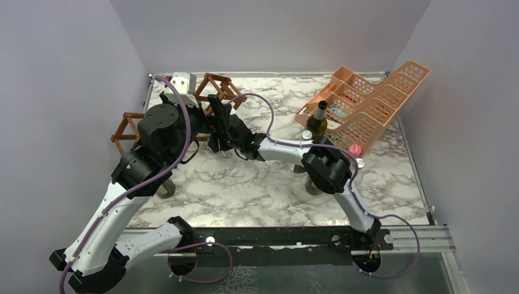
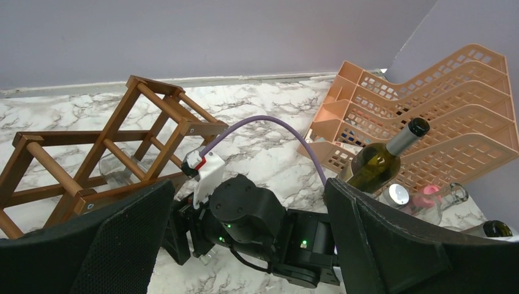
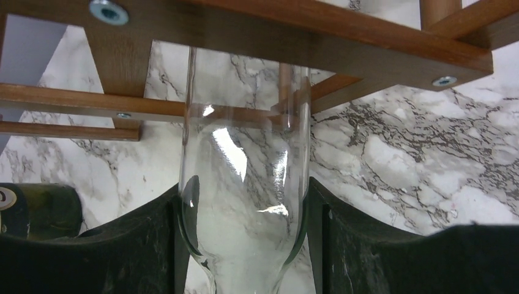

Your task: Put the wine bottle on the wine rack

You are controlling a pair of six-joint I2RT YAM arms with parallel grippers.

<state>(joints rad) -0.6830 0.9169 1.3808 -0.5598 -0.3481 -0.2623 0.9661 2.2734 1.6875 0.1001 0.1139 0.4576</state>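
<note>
Your right gripper (image 3: 245, 205) pinches the clear bottle (image 3: 245, 141) by its body; the bottle's far end lies inside a lower cell of the rack (image 3: 343, 37), over the desk (image 3: 428, 153); your left gripper (image 2: 248, 190) hangs spread wide above the right arm, holding nothing.

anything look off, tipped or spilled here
Nothing looks spilled or broken. The only unsettled thing is the clear bottle, held by the right gripper with its far end among the wine rack slats, not yet resting in a cell.
</note>
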